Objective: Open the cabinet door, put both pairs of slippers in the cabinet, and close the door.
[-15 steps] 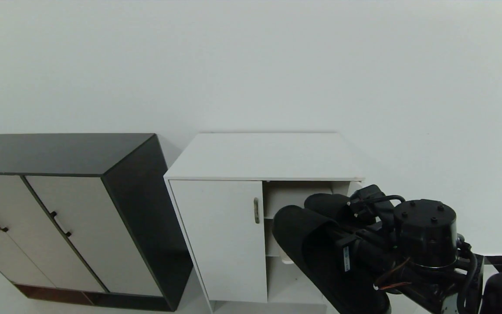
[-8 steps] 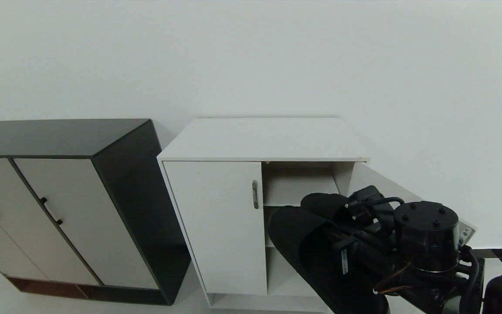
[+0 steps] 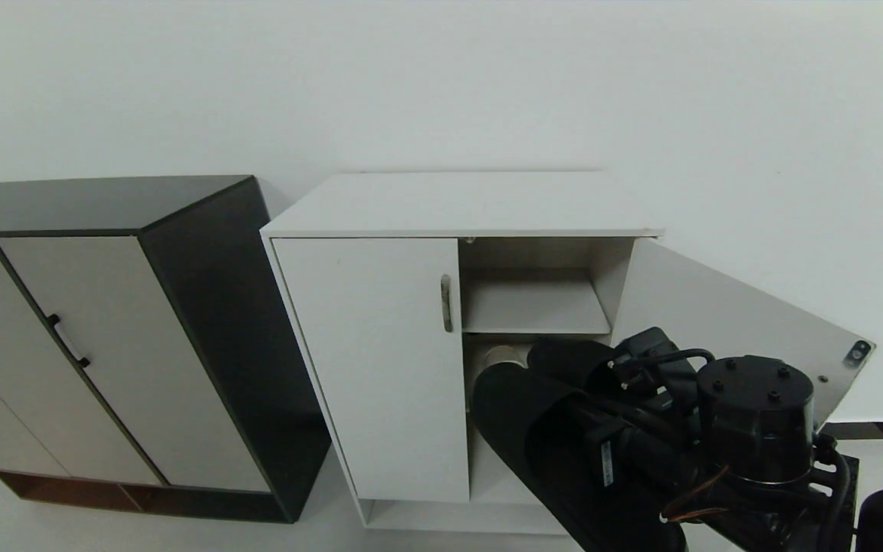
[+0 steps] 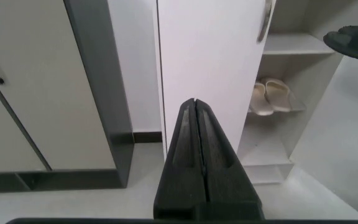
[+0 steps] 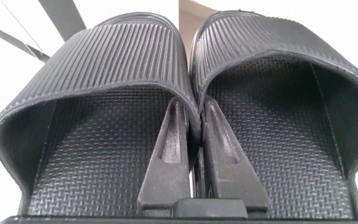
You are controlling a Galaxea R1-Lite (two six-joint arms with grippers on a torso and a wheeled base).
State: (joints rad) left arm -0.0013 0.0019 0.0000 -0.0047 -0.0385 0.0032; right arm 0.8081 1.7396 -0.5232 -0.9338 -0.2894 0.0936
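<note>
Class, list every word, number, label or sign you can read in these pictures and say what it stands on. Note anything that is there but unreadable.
Readable text: none.
White cabinet: no print on its doors, top or shelves.
Black slippers: ribbed pattern only, no lettering.
Pale slippers: no print can be made out.
Small pale label on the right arm: too small to read.

The white cabinet (image 3: 369, 360) stands on the pale floor (image 3: 142, 537), just beside a dark cabinet (image 3: 204, 322) that rests on the same floor. With the white cabinet's door (image 3: 725, 322) open, a pair of cream slippers (image 4: 270, 96) lies side by side on its middle shelf (image 4: 278, 112).
</note>
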